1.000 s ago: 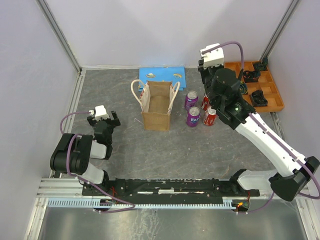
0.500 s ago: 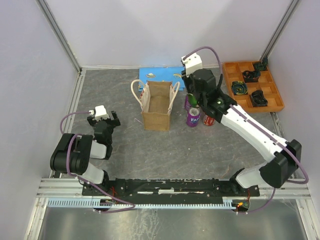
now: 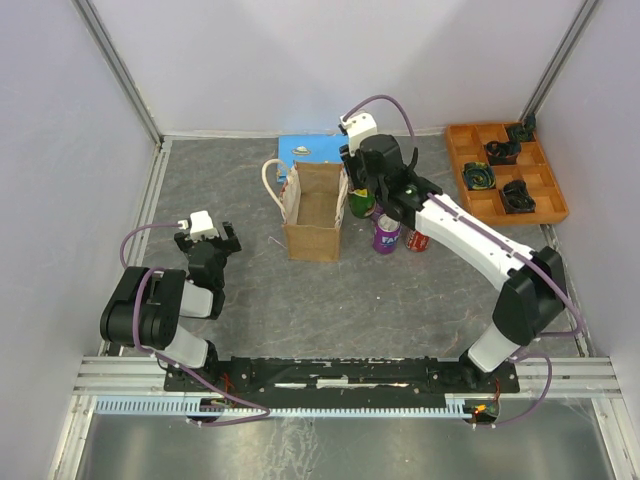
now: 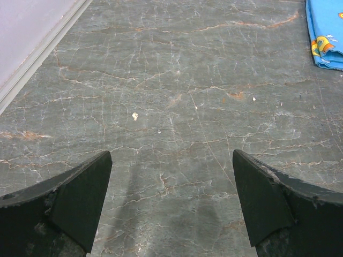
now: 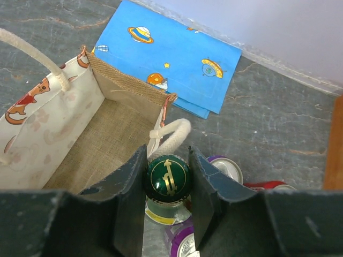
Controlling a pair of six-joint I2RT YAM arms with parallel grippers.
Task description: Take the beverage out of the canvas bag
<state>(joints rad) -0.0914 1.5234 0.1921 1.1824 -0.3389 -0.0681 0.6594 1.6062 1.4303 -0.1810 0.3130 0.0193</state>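
The canvas bag [image 3: 313, 212] stands upright and open mid-table; in the right wrist view its tan inside [image 5: 110, 142] shows nothing in it. The beverage, a green bottle [image 3: 360, 204] with a green cap bearing a gold emblem [image 5: 169, 178], hangs just outside the bag's right wall, next to the cream rope handle [image 5: 172, 135]. My right gripper [image 3: 362, 192] [image 5: 168, 181] is shut on the bottle's cap. My left gripper [image 3: 206, 240] [image 4: 171, 195] rests low at the left, open, with only bare tabletop between its fingers.
Purple cans [image 3: 386, 233] [image 5: 228, 167] and a red can [image 3: 416, 240] stand right of the bag, under the bottle. A folded blue cloth [image 3: 322, 148] [image 5: 171, 59] lies behind the bag. An orange compartment tray [image 3: 505, 178] sits at the back right.
My right arm has swung left from above the cans to the bag's right side, with the green bottle in its grip. The left arm has not moved.
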